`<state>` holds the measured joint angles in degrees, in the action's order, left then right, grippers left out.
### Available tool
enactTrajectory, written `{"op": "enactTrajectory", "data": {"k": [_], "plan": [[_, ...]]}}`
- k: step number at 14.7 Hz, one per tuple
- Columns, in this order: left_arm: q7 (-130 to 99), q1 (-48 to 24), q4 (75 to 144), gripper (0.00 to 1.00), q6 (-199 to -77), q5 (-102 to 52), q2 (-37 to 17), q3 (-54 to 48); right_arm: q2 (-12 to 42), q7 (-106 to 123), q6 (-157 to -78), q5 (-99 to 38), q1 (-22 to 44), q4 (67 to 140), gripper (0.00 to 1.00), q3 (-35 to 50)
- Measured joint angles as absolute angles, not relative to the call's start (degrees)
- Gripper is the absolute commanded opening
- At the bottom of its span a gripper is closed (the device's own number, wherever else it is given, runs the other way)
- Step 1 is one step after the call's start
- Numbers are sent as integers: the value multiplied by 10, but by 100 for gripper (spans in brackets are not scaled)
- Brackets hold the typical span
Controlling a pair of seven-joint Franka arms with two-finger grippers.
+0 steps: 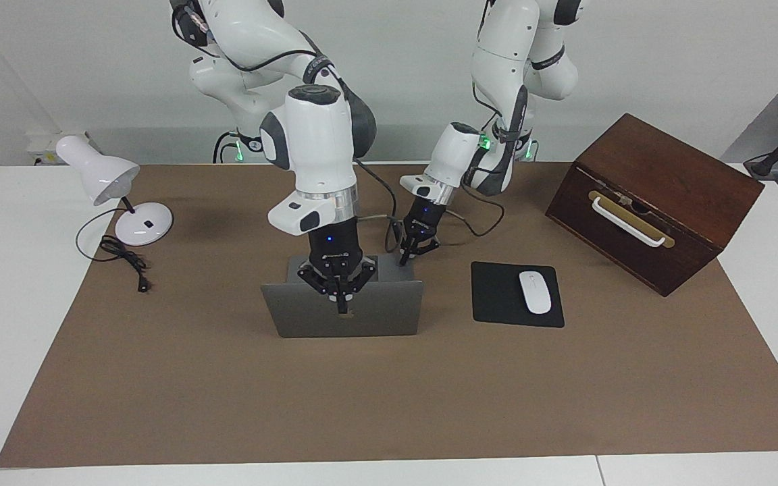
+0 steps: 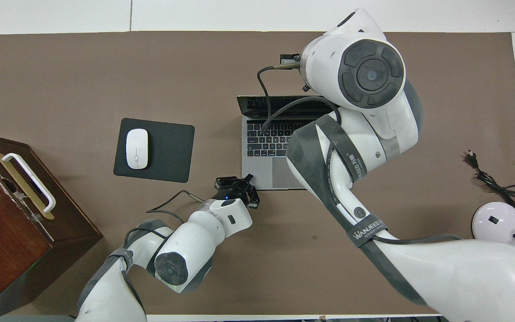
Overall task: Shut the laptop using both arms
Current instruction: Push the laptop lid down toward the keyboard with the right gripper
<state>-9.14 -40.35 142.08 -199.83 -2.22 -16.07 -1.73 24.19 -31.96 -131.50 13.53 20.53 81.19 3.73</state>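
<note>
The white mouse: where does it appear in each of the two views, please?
Facing view: the white mouse lies on the black mousepad, right of centre.
Overhead view: the mouse lies on the mousepad, left of centre.
Shared landmark: the laptop, beside the mousepad.

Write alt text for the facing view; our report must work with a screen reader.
An open laptop stands mid-table, lid back to the camera, with the shut right gripper at the lid's top edge and the shut left gripper at the deck's corner. Beside it lie a mousepad with mouse, a wooden box and a lamp.
</note>
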Motion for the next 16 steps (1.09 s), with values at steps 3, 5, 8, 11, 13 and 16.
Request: {"op": "enactTrajectory", "data": {"k": [3, 5, 8, 11, 13, 16], "plan": [[-87, -404, 1421, 0, -1999, -22, -161, -17, 246, -310, -1315, 116, 204, 812, 0, 37], [-86, -404, 1421, 0, -2000, -22, -161, -17, 248, -295, -1315, 98, 204, 812, 0, 37], [-86, -404, 1421, 0, -2001, -22, -162, -17, 250, -288, -1314, 91, 204, 812, 0, 37], [-86, -404, 1421, 0, -2002, -22, -162, -17, 254, -282, -1301, 90, 204, 813, 0, 37], [-86, -404, 1421, 0, -2002, -22, -162, -17, 255, -277, -1283, 85, 204, 813, 0, 37], [-86, -404, 1422, 0, -2003, -22, -162, -17, 254, -269, -1252, 44, 204, 812, 0, 37]]}}
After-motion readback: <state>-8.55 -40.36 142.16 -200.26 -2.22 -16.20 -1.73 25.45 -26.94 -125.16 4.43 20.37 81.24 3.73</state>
